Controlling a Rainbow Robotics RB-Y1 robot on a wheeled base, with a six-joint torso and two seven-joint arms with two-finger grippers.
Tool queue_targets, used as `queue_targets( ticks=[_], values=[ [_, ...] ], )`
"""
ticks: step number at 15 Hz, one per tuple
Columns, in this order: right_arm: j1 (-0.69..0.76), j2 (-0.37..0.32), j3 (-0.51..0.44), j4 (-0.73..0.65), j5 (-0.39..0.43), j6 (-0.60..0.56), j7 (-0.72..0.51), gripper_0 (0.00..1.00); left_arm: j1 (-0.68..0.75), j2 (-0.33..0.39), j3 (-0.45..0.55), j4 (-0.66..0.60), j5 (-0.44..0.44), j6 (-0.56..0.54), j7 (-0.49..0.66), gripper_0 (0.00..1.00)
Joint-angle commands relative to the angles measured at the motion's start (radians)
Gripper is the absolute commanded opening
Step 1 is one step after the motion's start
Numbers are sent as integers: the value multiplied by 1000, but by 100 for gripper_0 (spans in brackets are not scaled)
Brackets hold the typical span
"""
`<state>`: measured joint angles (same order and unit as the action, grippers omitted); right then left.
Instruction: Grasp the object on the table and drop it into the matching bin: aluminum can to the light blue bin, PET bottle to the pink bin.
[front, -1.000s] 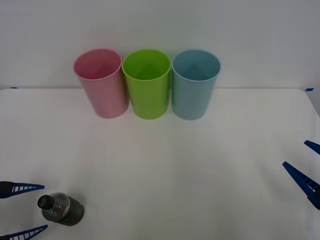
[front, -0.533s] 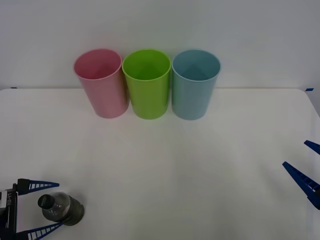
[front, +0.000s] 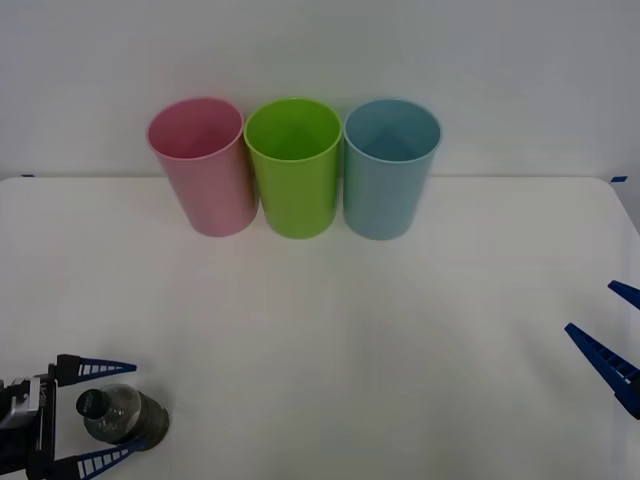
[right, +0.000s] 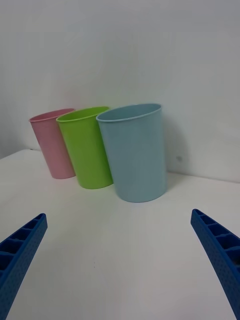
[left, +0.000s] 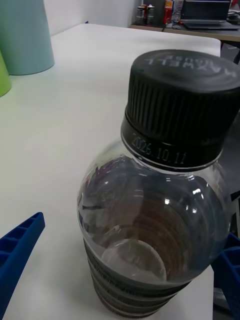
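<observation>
Pink bin (front: 202, 165), green cup (front: 293, 166), light blue bin (front: 389, 166) in a row at 12 o'clock on tabletop (front: 380, 340); insides look empty. PET bottle (front: 122, 417) upright at 8 o'clock, cap stamped "2026.10.11". Left claw (front: 108, 413) spread, straddling it, ungripped. Right claw (front: 610, 330) spread at 4 o'clock, idle.

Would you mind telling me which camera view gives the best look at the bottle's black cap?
The left wrist view: the black cap of the PET bottle is close, with its ribbing and a printed date readable. The front view shows the cap small, from above, between the open left gripper's fingers.
</observation>
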<state>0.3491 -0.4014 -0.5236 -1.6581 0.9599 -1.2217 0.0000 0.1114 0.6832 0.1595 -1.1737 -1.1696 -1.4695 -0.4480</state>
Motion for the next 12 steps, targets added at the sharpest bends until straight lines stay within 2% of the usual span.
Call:
queue_targets(
  ticks=[1,4,5,6,7,12],
  values=[
    [0,0,0,0,0,0,0,100,-1,-1,0,0,-4,0,2,100],
    [0,0,0,0,0,0,0,100,-1,1,-1,0,-7,0,5,100],
    [0,0,0,0,0,0,0,100,-3,1,0,0,-7,1,8,85],
    [0,0,0,0,0,0,0,100,-3,1,0,0,-7,1,9,22],
    [0,0,0,0,0,0,0,100,-3,-1,0,0,-7,1,6,0],
    [0,0,0,0,0,0,0,100,-6,1,0,0,-7,1,12,0]
  ],
)
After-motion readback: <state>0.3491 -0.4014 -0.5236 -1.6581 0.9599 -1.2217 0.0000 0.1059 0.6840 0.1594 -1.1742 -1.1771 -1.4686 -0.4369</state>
